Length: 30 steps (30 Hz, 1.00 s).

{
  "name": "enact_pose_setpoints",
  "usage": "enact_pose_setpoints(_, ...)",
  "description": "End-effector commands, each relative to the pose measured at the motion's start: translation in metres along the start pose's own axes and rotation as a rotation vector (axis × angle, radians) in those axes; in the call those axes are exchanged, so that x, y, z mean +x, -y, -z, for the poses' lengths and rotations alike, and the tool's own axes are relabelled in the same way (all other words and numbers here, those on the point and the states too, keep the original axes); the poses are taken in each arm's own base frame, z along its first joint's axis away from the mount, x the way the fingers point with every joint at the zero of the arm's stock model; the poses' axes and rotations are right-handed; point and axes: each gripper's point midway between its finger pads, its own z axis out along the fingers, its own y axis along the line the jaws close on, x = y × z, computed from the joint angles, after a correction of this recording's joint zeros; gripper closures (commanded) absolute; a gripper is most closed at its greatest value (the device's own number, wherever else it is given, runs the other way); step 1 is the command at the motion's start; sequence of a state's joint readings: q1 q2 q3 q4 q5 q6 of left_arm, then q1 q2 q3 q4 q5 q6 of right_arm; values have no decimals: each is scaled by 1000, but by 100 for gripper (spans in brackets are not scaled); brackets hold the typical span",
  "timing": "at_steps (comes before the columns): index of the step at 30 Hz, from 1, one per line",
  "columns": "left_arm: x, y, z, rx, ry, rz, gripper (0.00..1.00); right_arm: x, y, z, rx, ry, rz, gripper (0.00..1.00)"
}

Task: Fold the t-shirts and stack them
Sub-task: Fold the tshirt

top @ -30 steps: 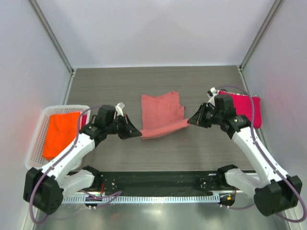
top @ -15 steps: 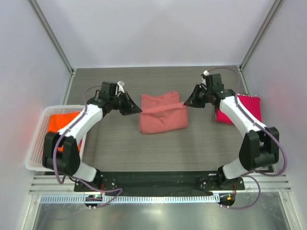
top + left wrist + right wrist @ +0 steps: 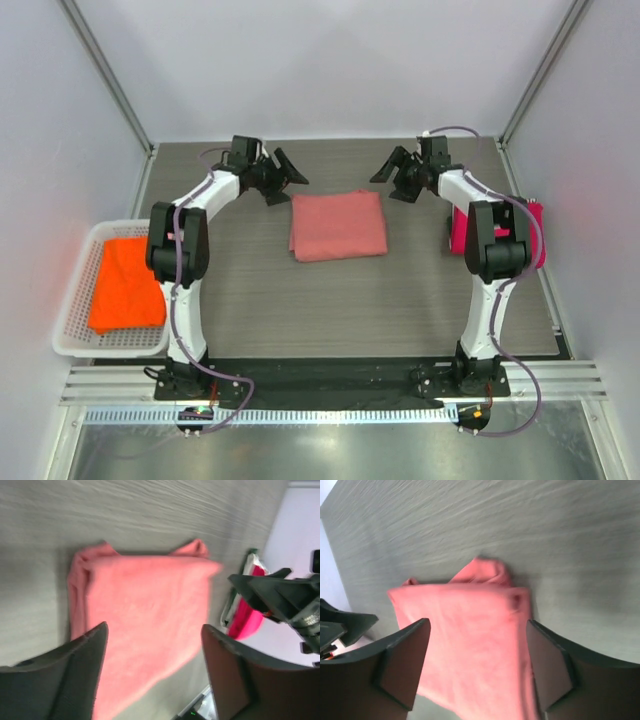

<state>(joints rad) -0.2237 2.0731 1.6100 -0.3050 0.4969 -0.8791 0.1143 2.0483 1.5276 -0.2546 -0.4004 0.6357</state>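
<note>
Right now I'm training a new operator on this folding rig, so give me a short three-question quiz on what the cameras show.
1. True or false: the left pincer and the right pincer are both open and hold nothing.
2. Fill in: the folded t-shirt nearest both pincers is ___ in colour.
3. The orange t-shirt lies: A) in the white basket; B) in a pincer; C) on the folded t-shirt.

Key: 1 true; 2 salmon-pink; 3 A.
</note>
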Motion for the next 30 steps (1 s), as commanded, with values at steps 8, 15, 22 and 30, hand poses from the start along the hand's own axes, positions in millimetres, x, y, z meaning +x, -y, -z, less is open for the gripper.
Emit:
enact_pose_setpoints(8, -3, -16, 14, -40, 119, -127, 12, 3, -5, 18, -76, 118, 143, 20)
enact_pose_setpoints(15, 11, -40, -3, -117, 105, -162, 19, 19, 22, -12, -12, 45, 158, 33)
enact_pose_setpoints(22, 12, -53, -35, -176, 86, -180, 37, 28, 34, -45, 83, 8, 207, 35)
enact_pose_setpoints(30, 21, -60, -55, -223, 56, -176, 43, 27, 44, -56, 199, -4, 229, 35)
